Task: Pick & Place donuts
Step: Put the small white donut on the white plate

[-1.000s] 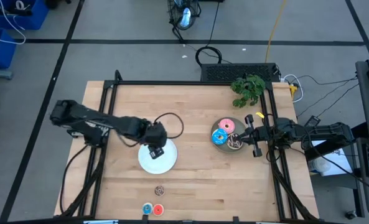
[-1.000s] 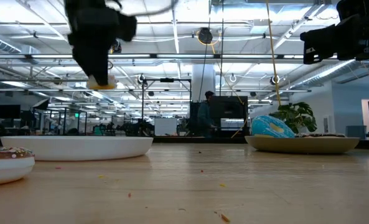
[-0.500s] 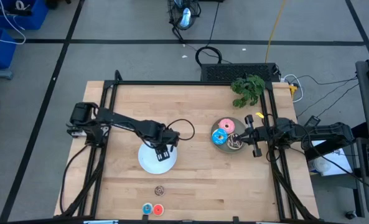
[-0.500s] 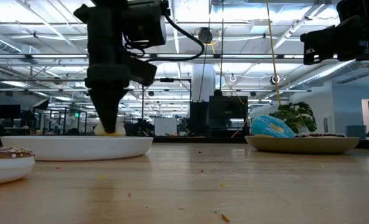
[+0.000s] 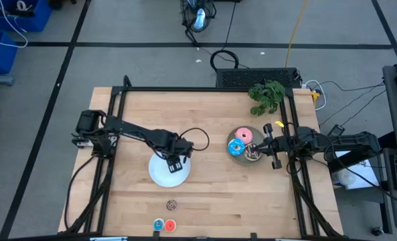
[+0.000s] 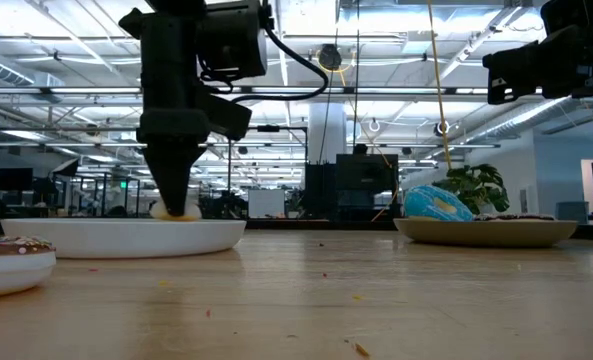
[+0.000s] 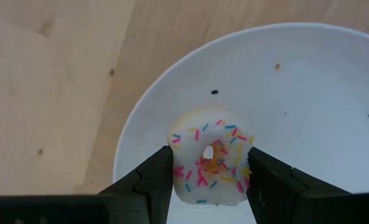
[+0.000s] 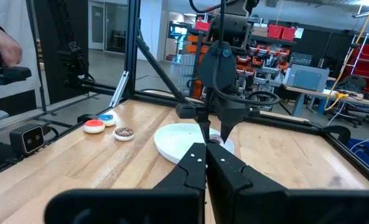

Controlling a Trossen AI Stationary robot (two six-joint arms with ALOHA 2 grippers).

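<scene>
Left gripper (image 7: 209,180) clamped the whitish donut (image 7: 210,165) over the white plate (image 7: 308,99); right gripper (image 8: 206,163) sat closed by the grey plate (image 5: 237,156).

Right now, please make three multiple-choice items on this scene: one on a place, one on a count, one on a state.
1. Where is the left pincer?
A. Over the round white plate
B. Over the round grey plate
C. Beside the green plant

2. How many tiny donuts lie on the wooden table near its front edge?
A. One
B. Three
C. Five

3. What state is the left pincer in?
A. Open, empty
B. Shut on the whitish tiny sprinkled donut
C. Shut on a blue donut

Answers: 1 A, the high view shows it above the white plate. 2 B, the brown tiny donut, blue tiny donut and red tiny donut lie there. 3 B, the left wrist view shows both fingers against that donut.
</scene>
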